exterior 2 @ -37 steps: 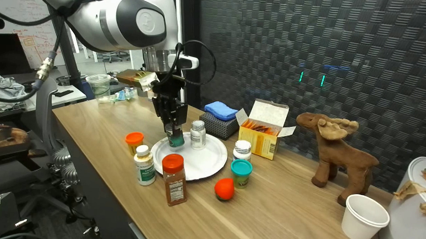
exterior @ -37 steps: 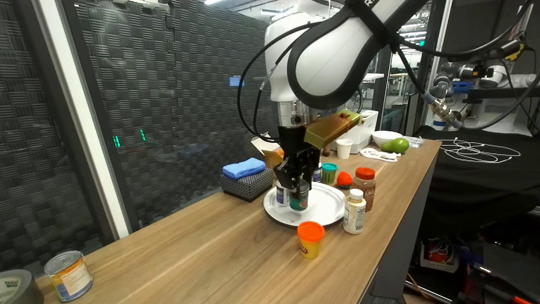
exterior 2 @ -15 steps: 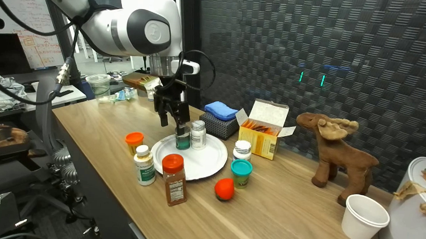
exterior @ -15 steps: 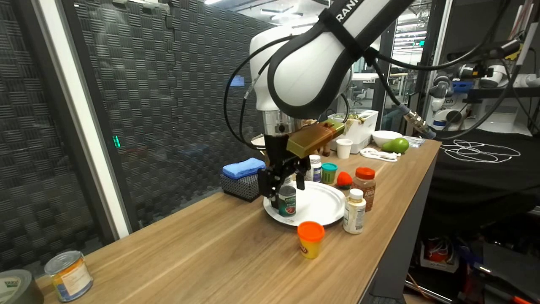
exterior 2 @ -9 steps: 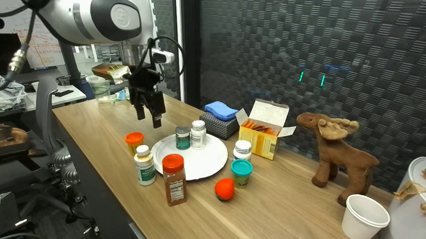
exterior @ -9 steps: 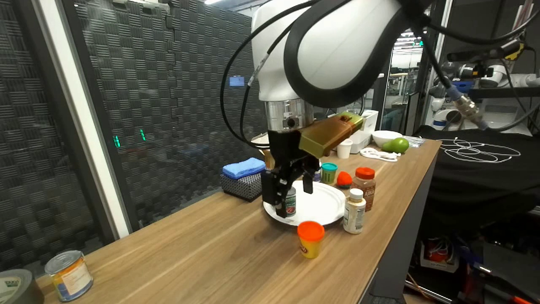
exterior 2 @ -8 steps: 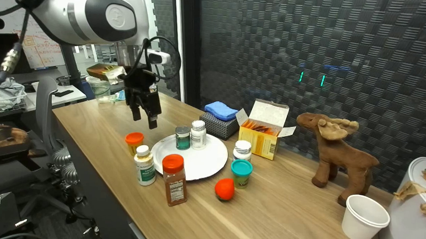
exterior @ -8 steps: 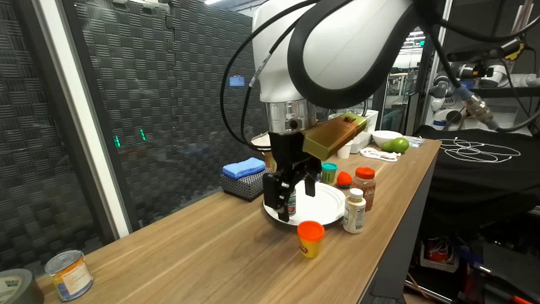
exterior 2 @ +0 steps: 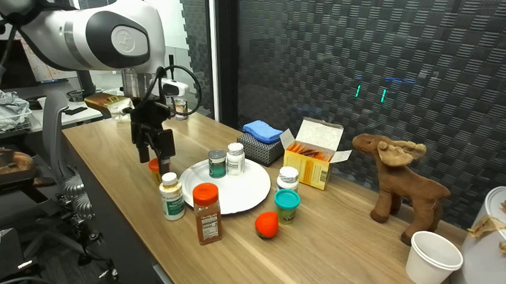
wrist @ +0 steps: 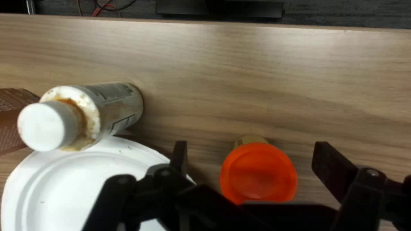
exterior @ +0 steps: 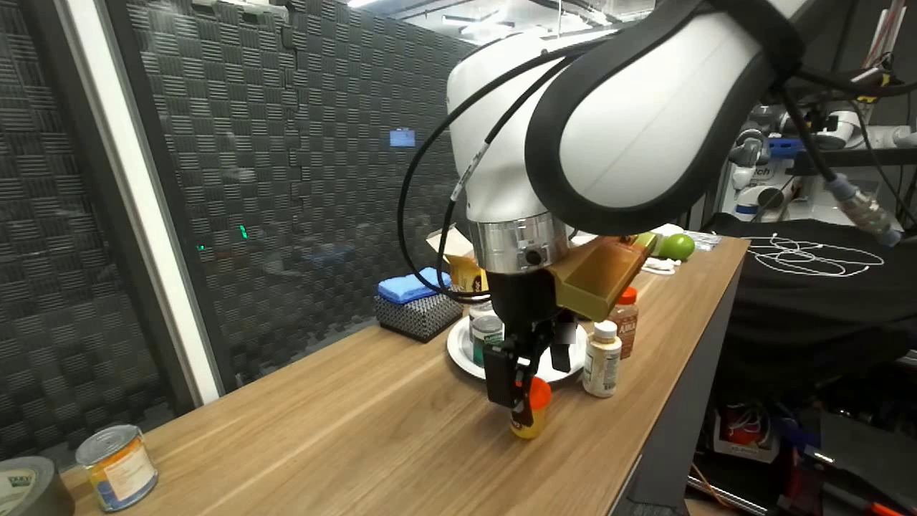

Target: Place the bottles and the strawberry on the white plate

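Observation:
My gripper [wrist: 253,158] stands open, a finger on either side of the squat yellow bottle with an orange cap [wrist: 258,173]; neither finger touches it. In an exterior view one finger partly covers that bottle. On the white plate [exterior 2: 242,195] a green bottle [exterior 2: 217,168] and a white bottle [exterior 2: 236,163] stand upright side by side. Around the plate are a white-capped bottle [exterior 2: 172,201], a red-capped bottle [exterior 2: 208,227] with brown contents, a teal-capped one [exterior 2: 287,206] and another white bottle [exterior 2: 288,178]. The red strawberry [exterior 2: 267,225] sits by the teal cap, hidden in an exterior view.
Behind the plate stand a dark box with a blue cloth [exterior 2: 262,131] and an open yellow box [exterior 2: 309,170]. Farther along are a plush moose [exterior 2: 405,183] and white cups [exterior 2: 431,260]. A tin can [exterior: 118,469] and tape roll [exterior: 32,487] lie at the opposite end.
The green bottle was in my gripper over the plate; it was set down beside the white bottle and released. The gripper then moved off the plate and came down over the orange-capped bottle.

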Tool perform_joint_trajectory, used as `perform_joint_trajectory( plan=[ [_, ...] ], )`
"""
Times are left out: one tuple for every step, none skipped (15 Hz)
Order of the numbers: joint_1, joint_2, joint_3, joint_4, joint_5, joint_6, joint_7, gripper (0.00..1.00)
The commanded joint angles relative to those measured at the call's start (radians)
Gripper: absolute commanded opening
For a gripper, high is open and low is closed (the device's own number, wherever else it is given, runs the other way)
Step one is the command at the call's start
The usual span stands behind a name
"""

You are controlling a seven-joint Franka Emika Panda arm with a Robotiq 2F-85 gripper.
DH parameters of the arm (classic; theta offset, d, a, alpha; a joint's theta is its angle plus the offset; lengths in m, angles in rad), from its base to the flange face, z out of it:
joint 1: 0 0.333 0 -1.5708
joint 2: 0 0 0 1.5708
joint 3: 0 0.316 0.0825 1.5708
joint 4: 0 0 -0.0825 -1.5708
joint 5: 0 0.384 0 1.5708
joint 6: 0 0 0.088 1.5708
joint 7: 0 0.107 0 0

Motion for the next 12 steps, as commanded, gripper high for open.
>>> perform_joint_trajectory(
  plan=[
    [-0.008, -0.007, 0.01, -0.002, 0.02, 0.022, -0.046, 1.0],
    [-0.008, -0.007, 0.01, 0.0, 0.018, 0.027, -0.051, 1.0],
    [-0.006, -0.007, 0.009, 0.003, 0.007, 0.034, -0.052, 1.0],
    [-0.005, -0.006, 0.008, 0.006, 0.004, 0.04, -0.057, 1.0],
    [-0.005, -0.002, 0.007, 0.011, 0.002, 0.041, -0.06, 1.0],
    [-0.005, 0.001, 0.005, 0.014, -0.003, 0.041, -0.059, 1.0],
    [-0.006, 0.003, 0.006, 0.016, 0.0, 0.044, -0.065, 1.0],
    [-0.006, 0.005, 0.005, 0.016, -0.001, 0.045, -0.065, 0.99],
    [-0.007, 0.007, 0.005, 0.017, -0.001, 0.047, -0.067, 0.74],
    [-0.007, 0.009, 0.004, 0.017, -0.003, 0.051, -0.068, 0.74],
    [-0.007, 0.012, 0.003, 0.018, -0.006, 0.054, -0.07, 0.7],
    [-0.008, 0.014, 0.002, 0.019, -0.008, 0.056, -0.071, 0.61]
  ],
)
